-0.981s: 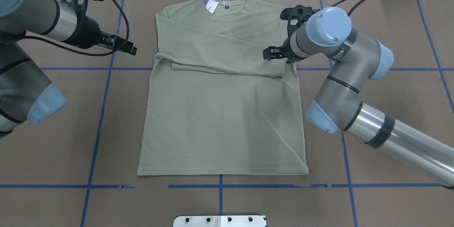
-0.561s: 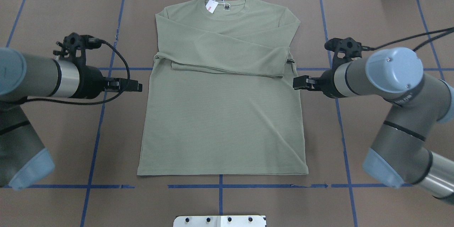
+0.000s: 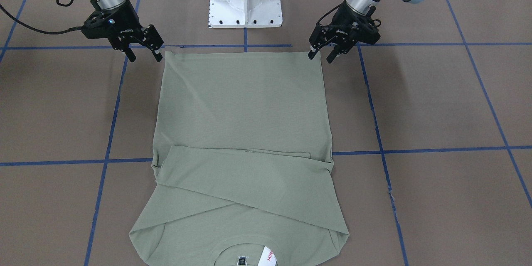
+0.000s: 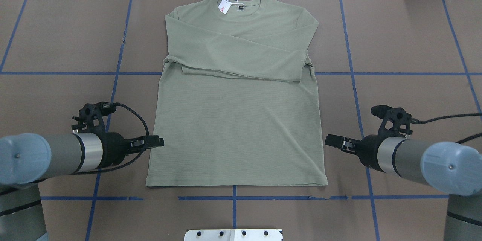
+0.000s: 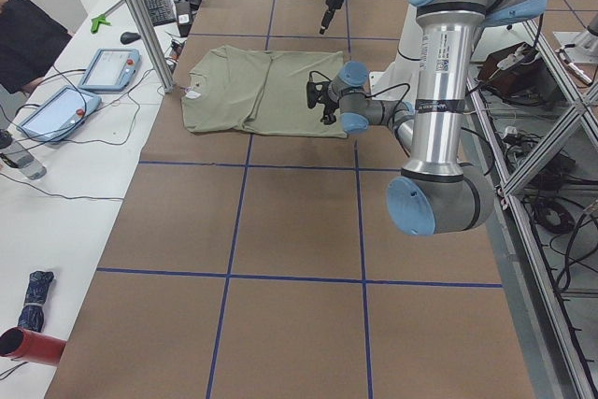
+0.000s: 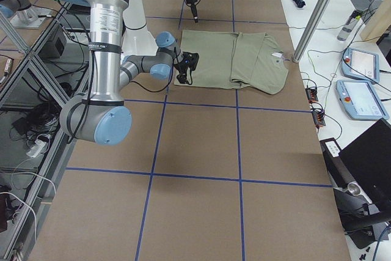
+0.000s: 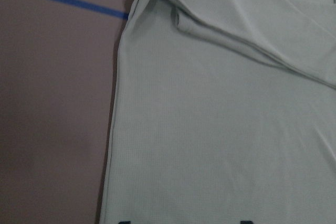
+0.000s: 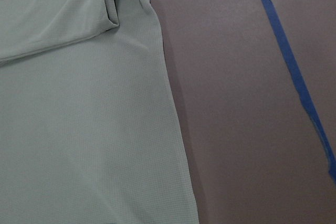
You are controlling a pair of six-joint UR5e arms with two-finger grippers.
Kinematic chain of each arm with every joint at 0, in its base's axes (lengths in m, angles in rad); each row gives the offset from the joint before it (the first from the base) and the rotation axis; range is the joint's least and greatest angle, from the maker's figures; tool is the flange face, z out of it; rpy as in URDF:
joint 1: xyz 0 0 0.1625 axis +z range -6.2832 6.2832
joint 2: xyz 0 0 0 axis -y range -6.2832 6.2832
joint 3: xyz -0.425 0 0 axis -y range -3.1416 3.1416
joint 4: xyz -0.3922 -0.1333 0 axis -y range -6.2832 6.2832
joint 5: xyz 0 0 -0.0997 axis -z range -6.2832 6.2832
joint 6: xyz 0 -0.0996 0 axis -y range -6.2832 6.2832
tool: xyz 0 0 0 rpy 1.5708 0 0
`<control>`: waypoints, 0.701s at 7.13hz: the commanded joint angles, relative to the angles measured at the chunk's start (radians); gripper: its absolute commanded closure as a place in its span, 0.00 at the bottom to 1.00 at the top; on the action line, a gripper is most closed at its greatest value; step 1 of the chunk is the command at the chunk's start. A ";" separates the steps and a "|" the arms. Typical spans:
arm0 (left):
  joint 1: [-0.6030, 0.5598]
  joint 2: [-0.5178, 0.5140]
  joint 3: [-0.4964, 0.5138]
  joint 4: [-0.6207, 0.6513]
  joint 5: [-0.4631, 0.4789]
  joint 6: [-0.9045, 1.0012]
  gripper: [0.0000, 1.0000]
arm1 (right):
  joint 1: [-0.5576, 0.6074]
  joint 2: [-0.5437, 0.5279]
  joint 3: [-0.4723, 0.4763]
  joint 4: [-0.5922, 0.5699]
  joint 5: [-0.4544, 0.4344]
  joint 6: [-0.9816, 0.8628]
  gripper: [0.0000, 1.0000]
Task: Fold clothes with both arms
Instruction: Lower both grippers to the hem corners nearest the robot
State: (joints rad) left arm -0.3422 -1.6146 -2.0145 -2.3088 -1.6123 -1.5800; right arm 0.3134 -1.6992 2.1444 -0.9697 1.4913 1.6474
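Both grippers are empty, with jaws spread and nothing between the fingers. The shirt (image 4: 235, 120) lies flat on the table (image 4: 406, 37), hem toward the robot and collar on the far side from both sets of jaws. Both sleeves (image 4: 241, 54) are folded across the chest, well ahead of the jaws, and the hang tag (image 4: 224, 6) sits at the collar. The left gripper (image 3: 321, 56) is at the shirt's left hem corner. Its inner finger is right at the corner in the front-facing view, and its tip overlaps the side edge in the overhead. In the left wrist view, fabric fills the area ahead of the jaws, and the dark fingertips (image 7: 245, 221) barely show at the bottom edge, over cloth. The right gripper (image 3: 145, 58) is just outside the right hem corner, its inner finger beside the side edge and apart from it. In the right wrist view, the shirt edge runs down the frame with bare table and blue tape (image 8: 294, 72) outboard of it. Neither gripper touches the cloth.
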 commanded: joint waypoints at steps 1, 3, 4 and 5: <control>0.113 0.039 0.006 -0.001 0.092 -0.075 0.25 | -0.079 -0.043 0.002 0.057 -0.092 0.046 0.05; 0.126 0.041 0.029 -0.001 0.094 -0.077 0.26 | -0.082 -0.042 0.000 0.055 -0.094 0.045 0.05; 0.132 0.039 0.042 0.000 0.094 -0.077 0.26 | -0.082 -0.042 0.000 0.055 -0.095 0.046 0.04; 0.143 0.036 0.049 0.000 0.106 -0.077 0.26 | -0.082 -0.042 0.000 0.057 -0.097 0.045 0.04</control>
State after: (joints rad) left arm -0.2116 -1.5760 -1.9772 -2.3092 -1.5165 -1.6561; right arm 0.2325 -1.7411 2.1446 -0.9139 1.3967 1.6926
